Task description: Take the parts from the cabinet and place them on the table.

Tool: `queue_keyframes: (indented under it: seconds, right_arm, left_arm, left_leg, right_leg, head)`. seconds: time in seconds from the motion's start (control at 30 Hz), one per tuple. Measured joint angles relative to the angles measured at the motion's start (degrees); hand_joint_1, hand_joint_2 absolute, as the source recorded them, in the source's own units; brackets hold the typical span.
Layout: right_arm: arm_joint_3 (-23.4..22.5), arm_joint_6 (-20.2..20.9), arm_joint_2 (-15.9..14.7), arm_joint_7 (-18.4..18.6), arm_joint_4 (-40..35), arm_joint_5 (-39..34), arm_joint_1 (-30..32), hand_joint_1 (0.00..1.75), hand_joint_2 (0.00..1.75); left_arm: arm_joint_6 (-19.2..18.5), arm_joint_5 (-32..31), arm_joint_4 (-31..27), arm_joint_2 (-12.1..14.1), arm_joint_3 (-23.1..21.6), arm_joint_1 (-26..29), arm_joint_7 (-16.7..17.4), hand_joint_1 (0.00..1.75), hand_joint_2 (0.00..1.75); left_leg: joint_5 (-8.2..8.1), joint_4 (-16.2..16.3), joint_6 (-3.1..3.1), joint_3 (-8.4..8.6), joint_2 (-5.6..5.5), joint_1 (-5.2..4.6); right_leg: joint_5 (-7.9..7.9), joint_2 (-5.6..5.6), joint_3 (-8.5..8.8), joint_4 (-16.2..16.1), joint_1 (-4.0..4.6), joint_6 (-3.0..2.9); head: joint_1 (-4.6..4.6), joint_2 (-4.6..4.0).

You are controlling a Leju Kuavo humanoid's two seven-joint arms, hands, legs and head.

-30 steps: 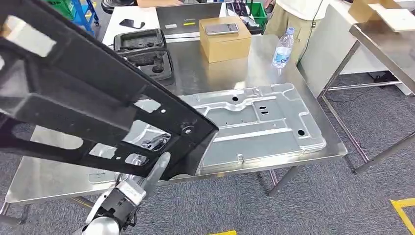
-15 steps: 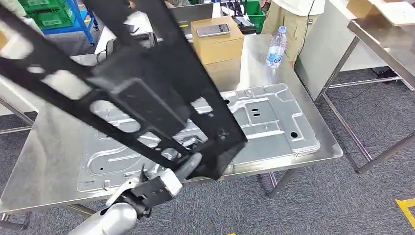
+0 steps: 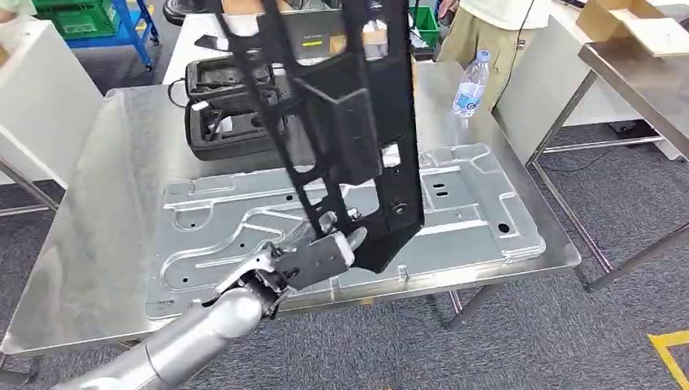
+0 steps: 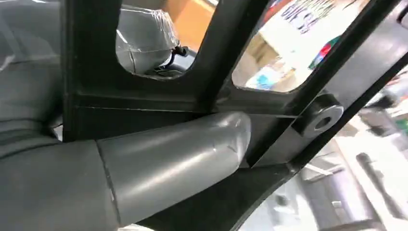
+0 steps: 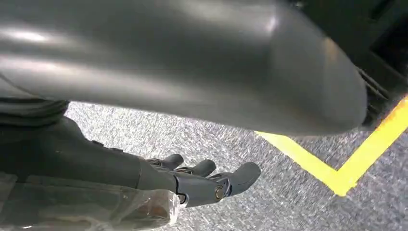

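Left hand (image 3: 313, 258) grips black frame (image 3: 357, 122) above table (image 3: 97, 211); right hand (image 5: 211, 185) — fingers apart, holding nothing.

You had no legible text: the water bottle (image 3: 470, 84) label and laptop (image 3: 313, 32) sticker were too blurred.

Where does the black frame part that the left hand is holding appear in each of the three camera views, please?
Head view: black frame part upright at centre, above the table.
Left wrist view: its bars cross the picture, close up.
Right wrist view: not in it; the right hand hangs over carpet.
Shared landmark: left hand, its thumb on the frame.
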Motion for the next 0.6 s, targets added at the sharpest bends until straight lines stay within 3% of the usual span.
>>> queue_keyframes:
  seconds: [0.03,0.1,0.13,0.17,0.27,0.33,0.37,0.43,0.47,0.5,0.53,0.6]
  right_arm:
    - [0.0,0.1,0.0,0.0,0.0,0.1,0.0,0.00,0.00]
    - [0.1,0.2,0.0,0.0,0.0,0.3,-0.3,0.00,0.00]
    - [0.2,0.2,0.0,0.0,0.0,0.5,-0.4,0.00,0.00]
    - [0.3,0.3,0.0,0.0,0.0,0.6,-0.7,0.00,0.00]
    - [0.4,0.5,0.1,0.2,0.0,0.7,-0.6,0.00,0.00]
    - [0.4,0.5,0.2,0.2,0.0,0.7,-0.7,0.00,0.00]
    - [0.4,0.5,0.2,0.2,0.0,0.7,-0.8,0.00,0.00]
    - [0.4,0.5,0.2,0.2,0.0,0.7,-0.9,0.00,0.00]
    - [0.4,0.5,0.2,0.2,0.0,0.7,-0.8,0.00,0.00]
    - [0.4,0.5,0.2,0.2,0.0,0.7,-0.8,0.00,0.00]
    - [0.4,0.4,0.2,0.2,0.0,0.7,-0.8,0.00,0.00]
    - [0.3,0.4,0.2,0.2,0.0,0.7,-0.9,0.00,0.00]
  left_arm:
    - [-0.3,0.3,1.6,-0.4,-0.2,-0.5,0.4,1.75,0.00]
    - [-0.4,0.3,4.6,-1.4,-0.7,-2.2,1.0,1.75,0.00]
    - [-0.4,0.3,6.1,-1.6,-0.8,-3.2,1.1,1.75,0.00]
    - [0.0,0.1,7.6,-1.8,-0.9,-4.1,1.2,1.75,0.00]
    - [1.1,-1.0,11.9,-2.6,-1.2,-6.3,1.6,1.75,0.00]
    - [2.3,-2.1,14.0,-2.9,-1.2,-7.5,1.7,1.75,0.00]
    - [3.3,-2.8,14.8,-3.0,-1.2,-8.3,2.0,1.75,0.00]
    - [4.7,-3.8,16.8,-3.1,-1.2,-9.5,2.5,1.75,0.00]
    - [5.2,-4.2,17.6,-3.1,-1.2,-9.8,2.7,1.75,0.00]
    - [5.5,-4.3,18.4,-3.1,-1.2,-10.0,2.8,1.75,0.00]
    - [5.7,-4.3,19.0,-3.1,-1.2,-10.1,2.9,1.75,0.00]
    - [6.3,-5.2,20.0,-3.3,-1.2,-10.8,3.1,1.75,0.00]
  left_leg:
    - [-0.06,0.0,-0.01,0.03,-0.05,0.04]
    - [-0.26,0.2,-0.27,0.24,-0.26,0.14]
    - [-0.46,0.2,-0.57,0.26,-0.31,0.08]
    - [-0.65,0.6,-0.89,0.02,-0.32,-0.48]
    - [-0.41,0.2,-1.46,0.02,-0.25,-0.27]
    - [-1.63,1.5,-2.11,-0.64,-0.17,0.00]
    - [-3.59,5.1,-2.47,-2.29,-0.12,0.01]
    - [-7.74,15.4,-3.02,-7.25,-0.11,0.21]
    - [-8.57,19.1,-3.10,-9.24,-0.11,0.24]
    - [-8.09,20.1,-3.16,-10.12,-0.11,0.31]
    - [-6.46,18.2,-3.11,-9.56,-0.10,0.37]
    - [-0.71,7.6,-2.74,-4.94,-0.07,0.39]
  right_leg:
    - [2.14,-0.06,1.02,-2.7,-0.08,0.07]
    - [7.54,-0.14,5.53,-12.7,-0.25,0.08]
    - [9.01,-0.21,7.42,-17.1,-0.31,-0.01]
    - [8.41,-0.14,8.05,-18.5,0.07,-0.20]
    - [8.49,0.00,7.71,-18.3,0.23,-1.09]
    - [8.67,-0.04,7.91,-18.6,-0.19,-1.75]
    - [8.61,-0.05,7.92,-18.6,-0.22,-2.27]
    - [8.55,-0.07,7.92,-18.5,-0.20,-2.41]
    - [8.50,-0.06,7.96,-18.5,-0.20,-2.46]
    - [8.45,-0.04,8.03,-18.5,-0.21,-2.51]
    - [8.38,0.00,8.16,-18.5,-0.22,-2.50]
    - [8.14,0.13,8.57,-18.5,-0.22,-2.28]
  head:
    - [0.00,0.00]
    - [0.00,0.00]
    - [0.04,0.00]
    - [0.09,0.00]
    - [-0.04,0.00]
    - [-0.02,0.00]
    - [-0.31,0.00]
    - [-0.33,0.00]
    - [-0.33,0.00]
    - [-0.35,0.00]
    - [-0.35,0.00]
    - [-0.35,0.00]
